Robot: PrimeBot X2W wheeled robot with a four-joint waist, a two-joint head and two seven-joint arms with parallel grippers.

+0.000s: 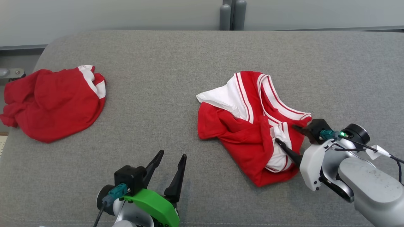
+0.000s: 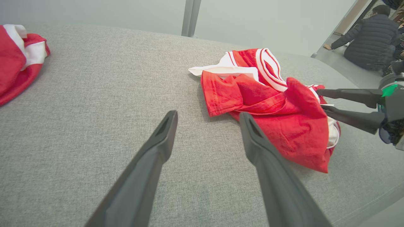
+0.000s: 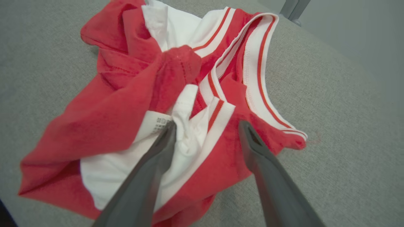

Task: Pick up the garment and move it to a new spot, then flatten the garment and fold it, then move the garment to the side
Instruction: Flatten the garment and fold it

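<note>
A grey fabric-covered worktop [image 1: 202, 56] is stretching back to a pale wall, and the crumpled red-and-white garment [image 1: 243, 126] is lying right of centre on it. The right end effector [image 1: 286, 133] is hanging over the garment's near-right edge, fingers apart and gripping nothing. The left end effector [image 1: 173, 154] is hovering, also spread, above bare cloth. Flattening is probably coming up: each should be pinching a single layer at opposite striped edges and drawing outward, avoiding the bunched middle.

Crumpled red-and-white garment [image 1: 243, 135], right of centre before me.
It lies bunched on the grey surface [image 1: 176, 78], white striped collar band upward, white lining and a printed label showing among red folds.
</note>
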